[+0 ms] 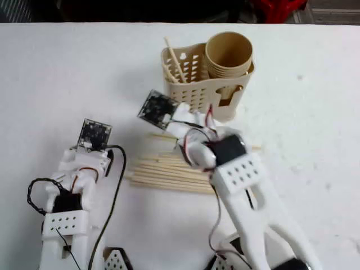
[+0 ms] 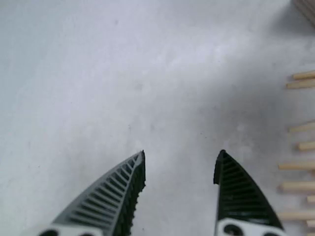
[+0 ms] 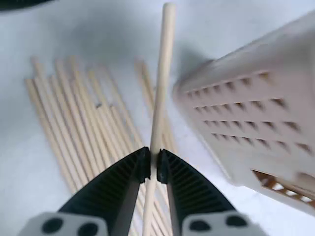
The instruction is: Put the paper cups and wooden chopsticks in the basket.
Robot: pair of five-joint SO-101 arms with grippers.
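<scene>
A beige perforated basket (image 1: 191, 84) stands at the back centre, with stacked paper cups (image 1: 228, 53) in one side and a chopstick or two (image 1: 174, 59) upright in the other. Several wooden chopsticks (image 1: 169, 171) lie in a loose pile on the table in front of it. My right gripper (image 3: 152, 167) is shut on a single chopstick (image 3: 162, 83), held above the pile (image 3: 74, 118) and close beside the basket wall (image 3: 256, 113). My left gripper (image 2: 179, 162) is open over bare table, with the chopstick ends (image 2: 300, 147) off to one side.
The right arm (image 1: 236, 163) stretches across the pile toward the basket. At the left, well apart from it, stands the left arm (image 1: 79, 174). White tabletop (image 1: 67, 73) lies bare to the left and right of the basket.
</scene>
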